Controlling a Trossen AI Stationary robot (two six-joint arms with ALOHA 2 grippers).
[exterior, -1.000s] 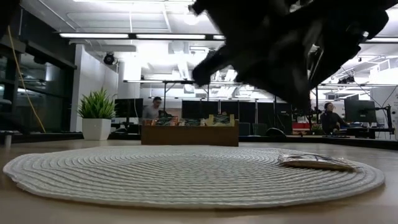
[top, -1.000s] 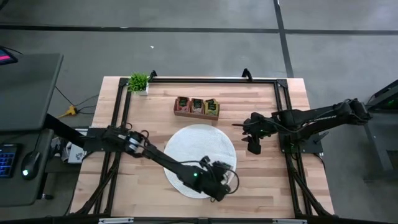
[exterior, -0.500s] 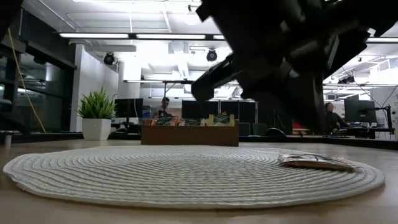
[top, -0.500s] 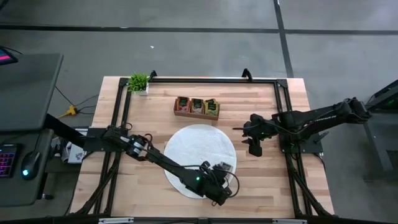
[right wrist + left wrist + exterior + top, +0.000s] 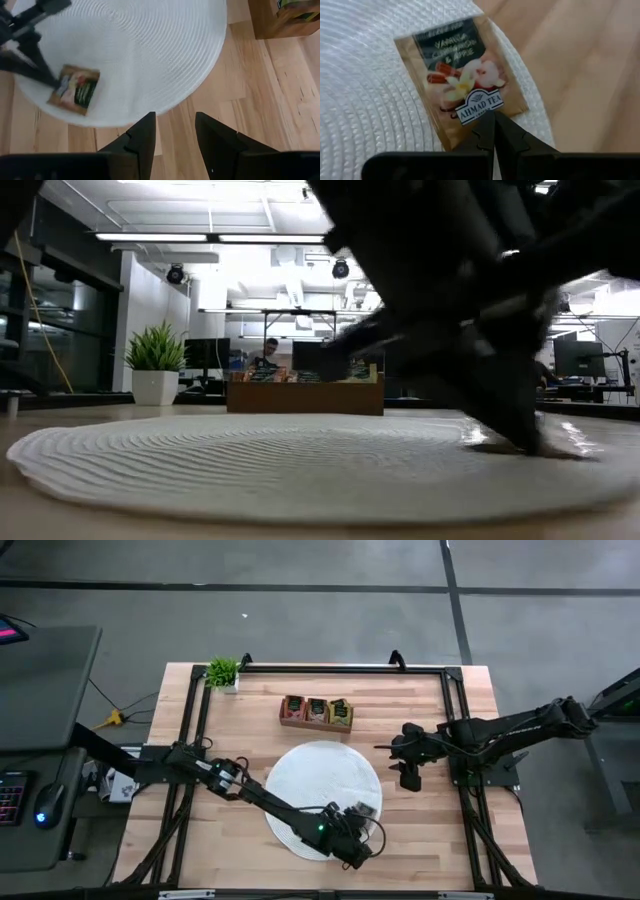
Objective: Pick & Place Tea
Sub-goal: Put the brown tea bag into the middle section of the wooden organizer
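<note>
A brown wooden tray [image 5: 316, 712] stands on the counter [image 5: 250, 830] near its far edge, split into three compartments side by side. Each compartment holds tea packets [image 5: 317, 708] standing upright; the ones at the right end show green and yellow wrappers, the rest look reddish and dark, and how many stand in each cannot be told. In the low view the tray [image 5: 305, 395] sits beyond the round white woven mat [image 5: 250, 465], with a small potted plant [image 5: 155, 362] off to one side of it.

One tea packet [image 5: 462, 85], brown with a dark label, lies flat on the mat [image 5: 365, 100] at its edge, one corner reaching over the rim. The left end effector [image 5: 494, 131] is down at this packet with its fingers pressed together, their tips touching the packet's near edge. From the right wrist the same packet [image 5: 75, 90] shows near the mat's rim.

The right end effector [image 5: 174, 135] hangs above the counter to the right of the mat, its fingers apart and holding nothing.
</note>
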